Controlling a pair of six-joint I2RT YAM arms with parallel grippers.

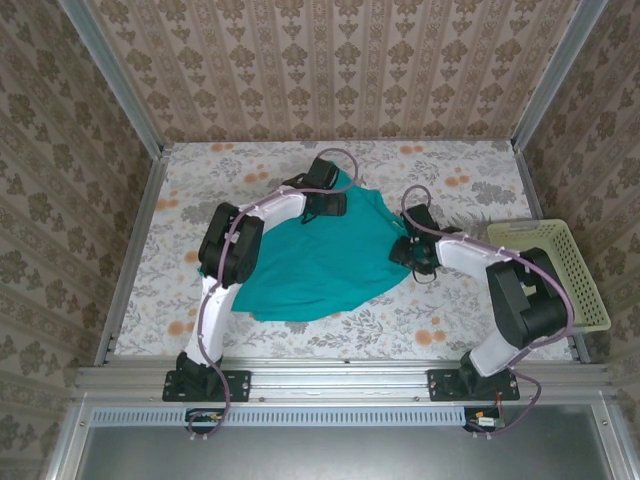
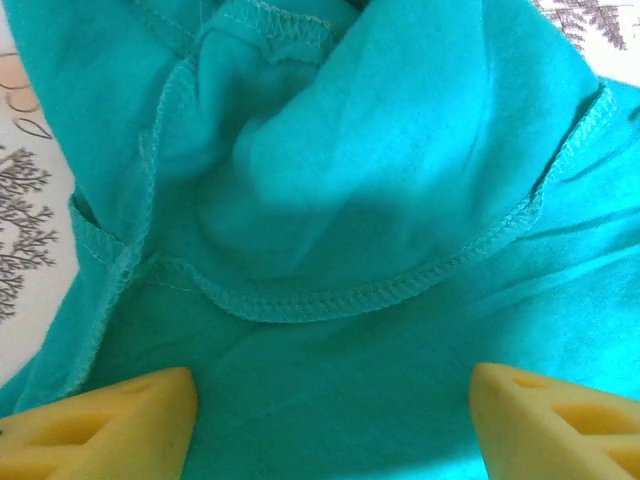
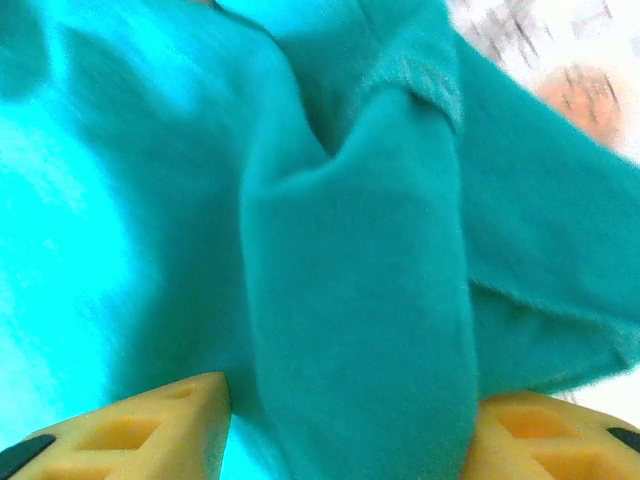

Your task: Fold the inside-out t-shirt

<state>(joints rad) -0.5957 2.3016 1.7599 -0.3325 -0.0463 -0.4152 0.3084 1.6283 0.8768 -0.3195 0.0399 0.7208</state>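
Observation:
The teal inside-out t-shirt (image 1: 325, 262) lies spread and rumpled on the floral table. My left gripper (image 1: 325, 197) is over the shirt's far edge. Its yellow fingers (image 2: 110, 425) stand wide apart, open, over flat cloth just below a stitched hem (image 2: 350, 300), with nothing pinched between them (image 2: 330, 430). My right gripper (image 1: 412, 252) is at the shirt's right edge. A thick raised fold of teal cloth (image 3: 360, 300) runs between its fingers (image 3: 140, 435). The fold touches the right finger and stands apart from the left one, so the jaws are open around it (image 3: 345, 440).
A pale yellow plastic basket (image 1: 580, 262) stands at the table's right edge, close beside the right arm. Bare floral tabletop (image 1: 200, 170) surrounds the shirt. Metal rails and wallpapered walls enclose the table on three sides.

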